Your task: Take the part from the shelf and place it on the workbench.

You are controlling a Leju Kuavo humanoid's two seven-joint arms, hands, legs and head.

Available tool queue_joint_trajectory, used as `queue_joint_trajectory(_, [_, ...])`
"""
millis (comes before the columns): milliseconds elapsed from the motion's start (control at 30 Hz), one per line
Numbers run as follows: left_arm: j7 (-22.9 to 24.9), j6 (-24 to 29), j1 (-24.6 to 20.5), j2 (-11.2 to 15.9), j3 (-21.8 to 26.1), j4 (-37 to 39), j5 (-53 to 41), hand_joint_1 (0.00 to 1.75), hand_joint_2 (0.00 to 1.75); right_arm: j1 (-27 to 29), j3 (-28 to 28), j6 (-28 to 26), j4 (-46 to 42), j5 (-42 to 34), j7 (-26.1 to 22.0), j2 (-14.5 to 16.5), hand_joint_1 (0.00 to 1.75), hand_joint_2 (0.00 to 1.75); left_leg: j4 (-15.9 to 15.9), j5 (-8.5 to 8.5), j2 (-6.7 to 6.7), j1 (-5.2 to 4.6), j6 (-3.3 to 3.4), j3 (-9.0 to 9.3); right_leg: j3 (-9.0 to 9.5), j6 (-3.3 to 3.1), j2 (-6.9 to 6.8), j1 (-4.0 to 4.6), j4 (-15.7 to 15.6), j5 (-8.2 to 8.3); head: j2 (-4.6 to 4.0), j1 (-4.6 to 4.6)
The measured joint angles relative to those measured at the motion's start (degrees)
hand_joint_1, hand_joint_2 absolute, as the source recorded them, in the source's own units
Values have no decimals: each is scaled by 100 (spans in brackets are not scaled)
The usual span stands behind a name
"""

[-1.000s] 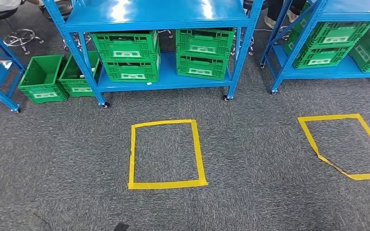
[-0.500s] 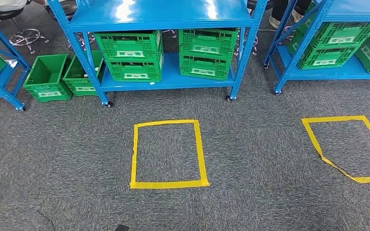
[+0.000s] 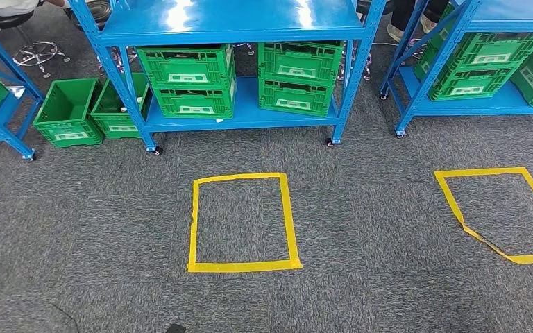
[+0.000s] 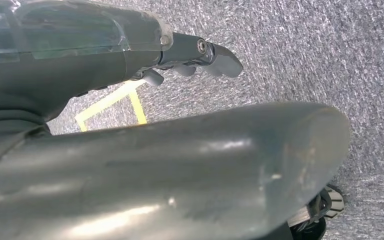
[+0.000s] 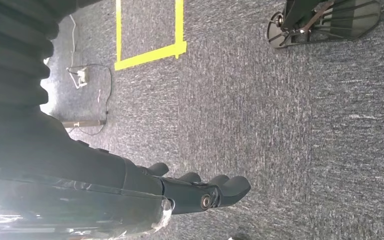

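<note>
Part: cannot be told apart; perhaps inside the green crates (image 3: 189,80) on the blue shelf (image 3: 236,114)
Left hand (image 4: 190,57): hangs over grey carpet (image 3: 361,208); fingers loosely apart, holding nothing
Yellow tape square (image 3: 241,220): on carpet before shelf
Right hand (image 5: 200,187): fingers slightly apart, empty

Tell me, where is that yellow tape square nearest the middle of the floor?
In the head view, the yellow tape square lies on the grey carpet at centre, just before the blue shelf holding stacked green crates.
</note>
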Motion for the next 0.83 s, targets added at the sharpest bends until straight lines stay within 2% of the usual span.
queue_joint_trajectory(500, [54,-2,1,-39,-120,0,3,0,0,3,1,54,-2,0,34,1,0,175,0,-2,7,-2,2,10,7,0,1,-1,0,0,0,0])
queue_joint_trajectory(733, [151,105,1,-113,-145,0,31,0,0,2,152,120,-7,0,262,-31,0,175,0,-3,7,-3,5,14,10,0,2,-2,0,0,0,0])
queue_joint_trajectory(800, [203,154,1,-123,-156,0,14,0,87,1,203,126,-7,0,302,-38,0,175,1,-3,7,-3,5,14,10,0,2,-2,0,0,0,0])
queue_joint_trajectory(833, [215,169,1,-126,-160,0,8,0,116,1,218,128,-7,0,312,-41,0,175,1,-3,7,-3,5,14,10,0,2,-2,0,0,0,0])
